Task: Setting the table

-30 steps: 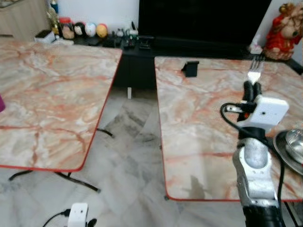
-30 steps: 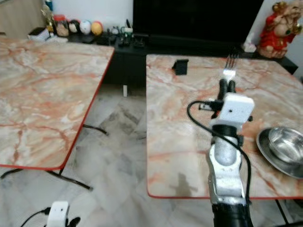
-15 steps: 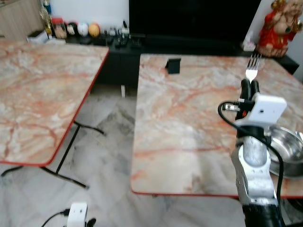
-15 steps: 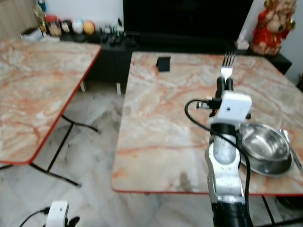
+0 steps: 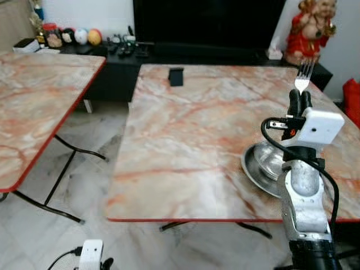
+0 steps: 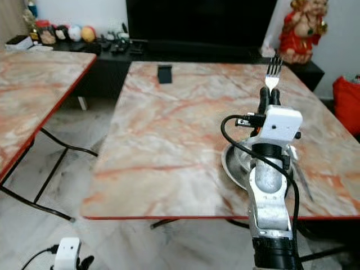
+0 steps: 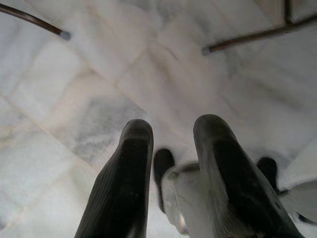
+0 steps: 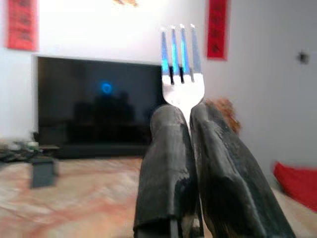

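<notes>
Head stereo pair down onto table [image 5: 185, 140]; wrist cameras floorward and, blurrily, roomward.

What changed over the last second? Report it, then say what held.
The camera swung toward the right-hand marble table, so the whole picture slid left; the tables themselves did not move. The steel bowl on that table, first at the picture's edge, now sits just beyond the right arm's wrist. Unchanged: the right gripper stays shut on the fork, tines up, and the left gripper still hangs open over the floor.
</notes>
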Robot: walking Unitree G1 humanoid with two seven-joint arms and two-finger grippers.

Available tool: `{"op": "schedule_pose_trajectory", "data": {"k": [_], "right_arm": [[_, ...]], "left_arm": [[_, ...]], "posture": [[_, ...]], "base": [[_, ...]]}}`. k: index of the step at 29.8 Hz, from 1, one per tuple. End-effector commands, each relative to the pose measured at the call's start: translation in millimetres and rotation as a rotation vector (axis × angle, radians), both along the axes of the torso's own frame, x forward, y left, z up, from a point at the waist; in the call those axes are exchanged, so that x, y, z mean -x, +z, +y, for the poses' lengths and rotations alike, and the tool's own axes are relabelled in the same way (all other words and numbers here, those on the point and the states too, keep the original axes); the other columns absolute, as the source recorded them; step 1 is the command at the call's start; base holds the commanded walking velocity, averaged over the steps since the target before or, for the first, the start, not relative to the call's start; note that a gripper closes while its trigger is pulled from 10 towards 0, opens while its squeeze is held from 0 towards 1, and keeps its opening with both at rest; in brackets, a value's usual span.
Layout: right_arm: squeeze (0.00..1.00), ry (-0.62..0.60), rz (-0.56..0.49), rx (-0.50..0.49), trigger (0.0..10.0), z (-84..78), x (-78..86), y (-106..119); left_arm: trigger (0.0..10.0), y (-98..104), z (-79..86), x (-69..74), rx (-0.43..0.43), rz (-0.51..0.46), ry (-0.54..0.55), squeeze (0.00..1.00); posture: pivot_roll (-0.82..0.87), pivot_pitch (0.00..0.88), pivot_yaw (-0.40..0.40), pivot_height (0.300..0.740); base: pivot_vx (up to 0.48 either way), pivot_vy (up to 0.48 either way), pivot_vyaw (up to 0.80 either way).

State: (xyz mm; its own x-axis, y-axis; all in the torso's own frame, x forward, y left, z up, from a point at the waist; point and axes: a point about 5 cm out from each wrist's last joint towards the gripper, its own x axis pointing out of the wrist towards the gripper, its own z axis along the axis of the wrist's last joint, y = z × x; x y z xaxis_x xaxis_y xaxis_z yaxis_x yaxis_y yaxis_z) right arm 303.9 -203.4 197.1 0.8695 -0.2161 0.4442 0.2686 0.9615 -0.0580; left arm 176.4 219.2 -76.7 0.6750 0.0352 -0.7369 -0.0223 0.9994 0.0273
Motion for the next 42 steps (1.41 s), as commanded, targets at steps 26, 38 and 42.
{"op": "schedule_pose_trajectory", "data": {"k": [26, 38, 42], "right_arm": [[0.00, -0.032, -0.006, 0.020, 10.0, -12.4, 0.6, 5], [0.00, -0.037, 0.014, 0.018, 10.0, -15.1, -0.8, 3], [0.00, -0.034, 0.027, 0.018, 10.0, -15.1, -1.8, 1]], "left_arm": [[10.0, -3, -0.6, 5.5, 0.002, 0.026, -0.003, 0.00], [10.0, -4, 0.6, 6.5, 0.012, 0.031, 0.013, 0.00], [10.0, -3, 0.4, 6.1, 0.017, 0.030, 0.014, 0.00]], "posture": [[0.03, 0.000, -0.046, 0.727], [0.02, 0.000, -0.042, 0.727], [0.02, 0.000, -0.042, 0.727]], "base": [[0.000, -0.241, 0.00], [0.000, 0.000, 0.00], [0.000, 0.000, 0.00]]}}
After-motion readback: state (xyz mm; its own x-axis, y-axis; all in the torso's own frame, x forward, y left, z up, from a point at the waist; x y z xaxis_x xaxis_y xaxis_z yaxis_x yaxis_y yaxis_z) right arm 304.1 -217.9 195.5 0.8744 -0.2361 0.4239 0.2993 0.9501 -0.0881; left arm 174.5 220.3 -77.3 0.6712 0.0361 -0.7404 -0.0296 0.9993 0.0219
